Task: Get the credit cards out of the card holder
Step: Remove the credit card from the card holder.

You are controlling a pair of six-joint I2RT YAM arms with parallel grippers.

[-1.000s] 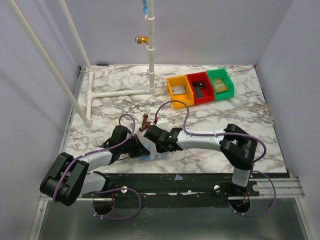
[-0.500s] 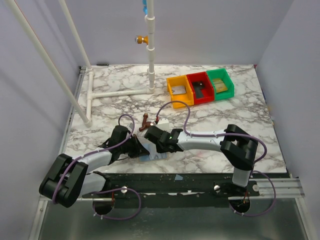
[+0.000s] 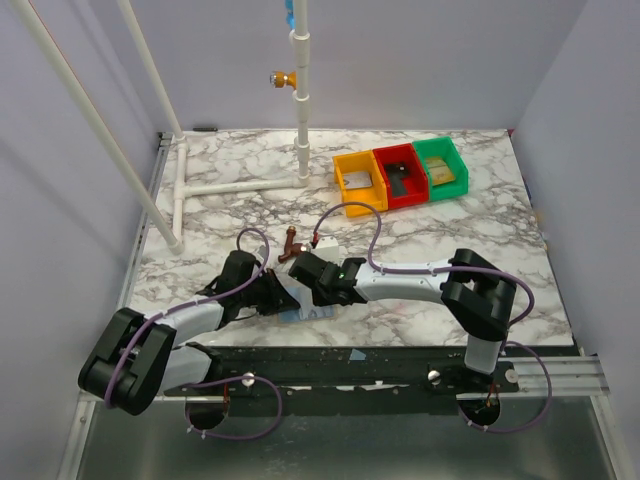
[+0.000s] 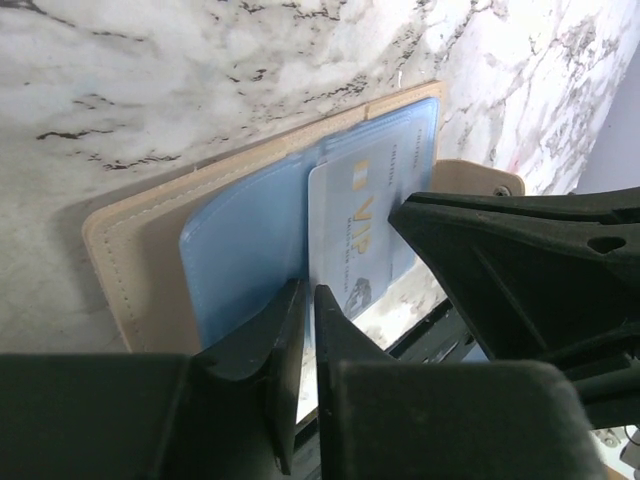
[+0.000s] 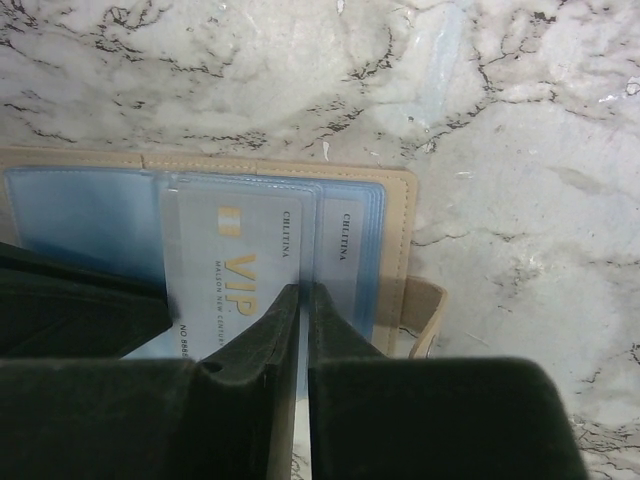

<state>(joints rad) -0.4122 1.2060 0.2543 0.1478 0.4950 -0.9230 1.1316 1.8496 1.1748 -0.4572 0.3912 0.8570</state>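
- Top external: showing the card holder (image 3: 300,304) lying open near the front edge of the marble table (image 3: 480,230), sitting between the left gripper (image 3: 270,296) and the right gripper (image 3: 306,274). Both are crowding over it, and finger state is not telling from here.
- Also showing the yellow bin (image 3: 358,182), red bin (image 3: 398,176) and green bin (image 3: 441,166) side by side at the back right.
- Left wrist: showing the left gripper (image 4: 308,300) pressed nearly together, apparently nipping the lower edge of the blue plastic sleeve (image 4: 240,240) and anchoring the tan holder (image 4: 110,265). Showing the VIP card (image 4: 360,215) poking partway out, with the right gripper (image 4: 520,260) just beside it.
- Right wrist: showing the right gripper (image 5: 300,296) squeezed together on the near edge of the VIP card (image 5: 225,255), holder border (image 5: 396,250) lying flat.
- Judging: extracting the first card. Next, pulling it straight out along the pocket while pinning the holder, avoiding dragging both.
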